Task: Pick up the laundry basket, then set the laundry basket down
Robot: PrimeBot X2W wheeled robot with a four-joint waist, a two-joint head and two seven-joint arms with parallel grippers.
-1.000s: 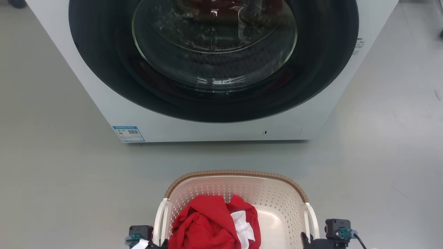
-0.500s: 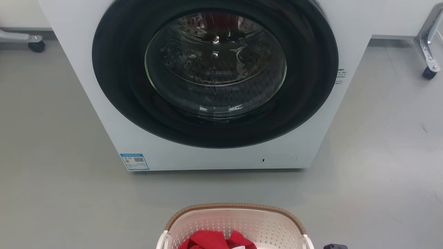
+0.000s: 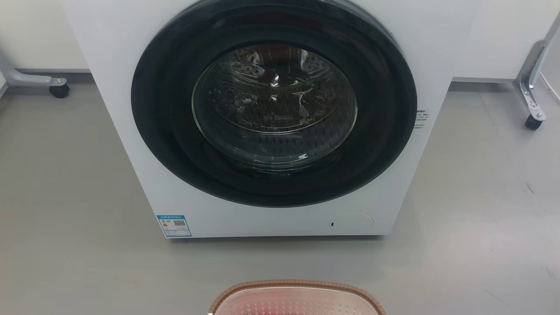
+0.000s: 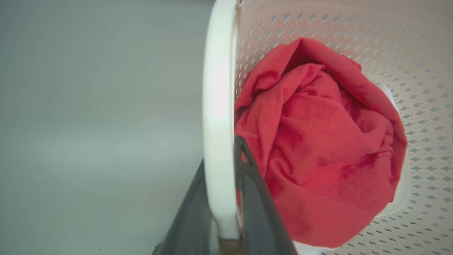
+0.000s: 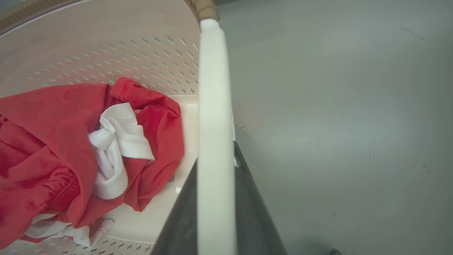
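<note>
The laundry basket (image 3: 297, 298), cream with a brown woven rim, shows just its far edge at the bottom of the head view. In the left wrist view my left gripper (image 4: 221, 166) is shut on the basket's white side handle (image 4: 216, 106), a dark finger on each side of it. Red clothing (image 4: 318, 148) fills the perforated basket (image 4: 417, 63) beside it. In the right wrist view my right gripper (image 5: 216, 159) is shut on the other white handle (image 5: 214, 106), with the basket's (image 5: 106, 42) red and white laundry (image 5: 116, 141) to the left.
A white front-loading washer (image 3: 271, 131) with its round dark door stands on the grey floor just beyond the basket. Metal frame legs on castors stand at the far left (image 3: 52, 85) and far right (image 3: 531, 105). Open floor lies to both sides.
The head camera has tilted upward: the washer and basket slid down the picture, and the basket's inside and both grippers left the bottom edge.
</note>
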